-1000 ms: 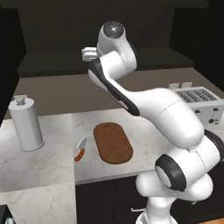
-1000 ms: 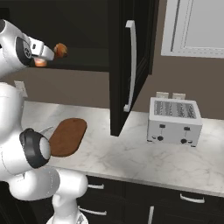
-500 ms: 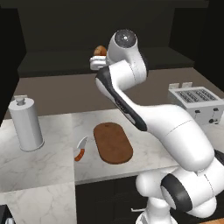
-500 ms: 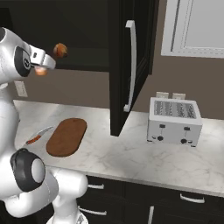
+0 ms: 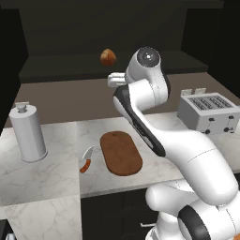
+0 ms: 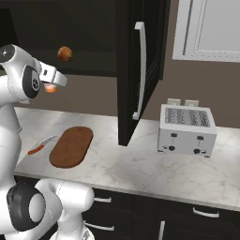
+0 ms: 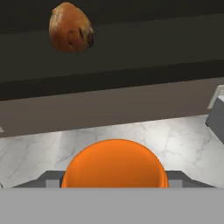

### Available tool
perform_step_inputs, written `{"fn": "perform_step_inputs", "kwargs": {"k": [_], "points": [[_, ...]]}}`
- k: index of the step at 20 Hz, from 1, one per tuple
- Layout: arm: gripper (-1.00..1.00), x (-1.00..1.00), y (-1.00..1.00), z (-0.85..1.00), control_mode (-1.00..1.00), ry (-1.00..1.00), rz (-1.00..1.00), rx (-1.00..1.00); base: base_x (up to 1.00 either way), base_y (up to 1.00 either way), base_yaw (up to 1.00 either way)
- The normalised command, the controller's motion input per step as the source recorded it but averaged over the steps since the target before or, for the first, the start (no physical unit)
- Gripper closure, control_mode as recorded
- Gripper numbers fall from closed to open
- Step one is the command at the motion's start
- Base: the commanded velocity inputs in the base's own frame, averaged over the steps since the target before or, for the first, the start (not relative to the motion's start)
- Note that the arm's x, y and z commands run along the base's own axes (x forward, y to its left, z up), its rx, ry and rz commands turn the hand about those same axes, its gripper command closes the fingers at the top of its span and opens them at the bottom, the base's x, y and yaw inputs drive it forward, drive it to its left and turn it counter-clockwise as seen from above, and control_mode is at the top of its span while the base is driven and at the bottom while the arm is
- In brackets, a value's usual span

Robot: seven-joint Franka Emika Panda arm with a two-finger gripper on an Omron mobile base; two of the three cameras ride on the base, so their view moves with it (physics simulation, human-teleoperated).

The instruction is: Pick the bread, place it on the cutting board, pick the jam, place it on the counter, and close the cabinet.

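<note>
Drawn back from the shelf, the two-finger gripper (image 6: 50, 87) pinches the tiny orange jam jar (image 7: 114, 164) below the round golden-brown bread roll (image 5: 108, 57) in the black wall cabinet (image 6: 140, 70); a shallow grip could drop it onto the veined marble counter (image 6: 122, 159).

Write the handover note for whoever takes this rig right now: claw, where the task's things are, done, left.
Claw: shut on the jam, raised in front of the cabinet, above the counter.
Bread: inside the open cabinet, not yet picked.
Cutting board: on the counter, nothing on it.
Cabinet door: open.
Done: jam grasped and out of the cabinet.
Left: set the jam on the counter, fetch the bread and put it on the cutting board, close the cabinet.
</note>
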Motion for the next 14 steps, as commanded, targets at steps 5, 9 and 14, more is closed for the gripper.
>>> {"fn": "perform_step_inputs", "kwargs": {"k": [5,9,14], "points": [[1.0,-0.04,-0.3,-0.43,-1.0,0.0,0.0,0.0,0.0,0.0,0.0],[1.0,-0.02,-0.39,-0.37,-1.0,0.0,0.0,0.0,0.0,0.0,0.0],[1.0,-0.03,-0.44,-0.38,-1.0,0.0,0.0,0.0,0.0,0.0,0.0]]}}
